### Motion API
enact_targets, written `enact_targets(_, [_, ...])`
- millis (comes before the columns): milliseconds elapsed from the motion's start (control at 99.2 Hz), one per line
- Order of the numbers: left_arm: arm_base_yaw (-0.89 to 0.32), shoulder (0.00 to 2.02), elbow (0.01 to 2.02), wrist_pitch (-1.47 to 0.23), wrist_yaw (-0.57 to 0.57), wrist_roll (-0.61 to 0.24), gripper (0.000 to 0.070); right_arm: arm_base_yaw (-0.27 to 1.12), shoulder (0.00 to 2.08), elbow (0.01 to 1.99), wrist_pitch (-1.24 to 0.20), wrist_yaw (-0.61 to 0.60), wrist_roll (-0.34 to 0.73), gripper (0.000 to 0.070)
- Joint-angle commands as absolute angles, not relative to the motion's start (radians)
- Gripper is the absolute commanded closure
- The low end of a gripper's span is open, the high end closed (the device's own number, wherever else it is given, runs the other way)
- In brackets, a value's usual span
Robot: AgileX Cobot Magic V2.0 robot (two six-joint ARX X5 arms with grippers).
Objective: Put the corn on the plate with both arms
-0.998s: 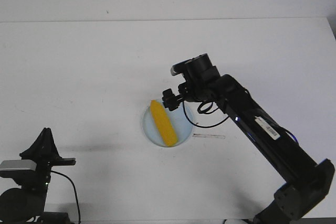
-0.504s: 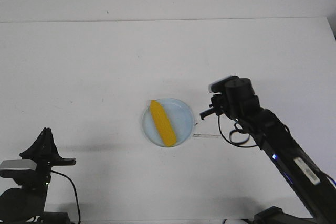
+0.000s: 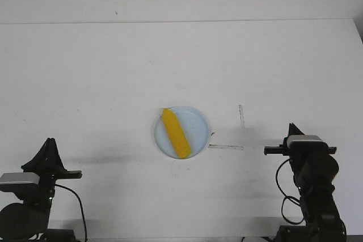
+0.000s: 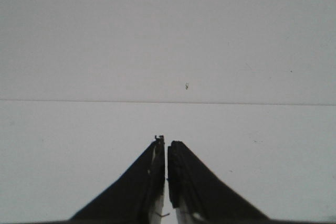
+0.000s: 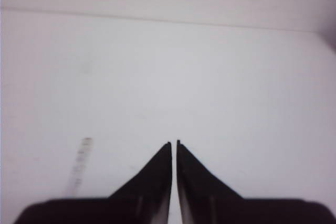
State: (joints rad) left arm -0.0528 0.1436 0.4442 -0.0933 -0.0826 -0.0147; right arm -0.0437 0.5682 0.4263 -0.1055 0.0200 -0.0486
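Corn, a smooth bright yellow-orange toy cob [image 3: 175, 133], is seen lying flat inside the round, shallow pale-blue plastic plate [image 3: 198, 123] in the front view. Its long axis is laid diagonally across the plate: the narrower end is pointed away from the robot and toward the left arm's side, and the broader end is turned toward the robot and toward the right arm's side, close to the plate's near rim. The cob is kept to the half of the plate nearer the left arm, and bare blue surface is left showing on the half nearer the right arm. The black pointed left gripper [image 4: 166, 141] is drawn shut, its two fingertips meeting with only a hairline gap and nothing held between them; the plate and cob are placed well ahead of it and off toward the right arm's side. The black pointed right gripper [image 5: 174, 143] is likewise closed on nothing, its tips almost touching; the plate and cob are placed ahead of it and off toward the left arm's side, well apart from it. The white table [image 3: 102, 83] is shown beyond the fingertips in both wrist views, with a thin greyish strip on it in the right one.
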Motion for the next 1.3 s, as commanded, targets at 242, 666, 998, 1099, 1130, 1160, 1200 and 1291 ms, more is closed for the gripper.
enact_targets(242, [-0.052,0.142,0.449,-0.081,-0.086,-0.020,0.0698,-0.065,0.196,0.393,-0.173,-0.012,-0.051,0.0686])
enact_targets(666, [-0.052,0.142,0.449,-0.081,-0.086,-0.020,0.0698,-0.065,0.002,0.395,-0.143,0.001,-0.051,0.0686])
enact_targets(998, [-0.052,0.142,0.449,-0.081,-0.086,-0.019,0.0698,-0.065,0.002,0.395,-0.142,0.000,-0.051,0.0686])
enact_targets(1099, [-0.052,0.142,0.449,-0.081,-0.086,-0.019,0.0699,-0.065,0.002,0.395,-0.142,0.001,-0.051,0.0686])
enact_targets(1130, [-0.052,0.142,0.449,-0.081,-0.086,-0.019,0.0698,-0.065,0.002,0.395,-0.142,0.000,-0.051,0.0686])
enact_targets(1160, [-0.052,0.142,0.449,-0.081,-0.086,-0.019,0.0699,-0.065,0.002,0.395,-0.142,0.001,-0.051,0.0686])
enact_targets(1200, [-0.052,0.142,0.449,-0.081,-0.086,-0.019,0.0698,-0.065,0.002,0.395,-0.142,0.000,-0.051,0.0686])
enact_targets(1291, [-0.051,0.126,0.448,-0.080,-0.094,-0.019,0.0699,-0.065,0.002,0.395,-0.142,0.000,-0.051,0.0686])
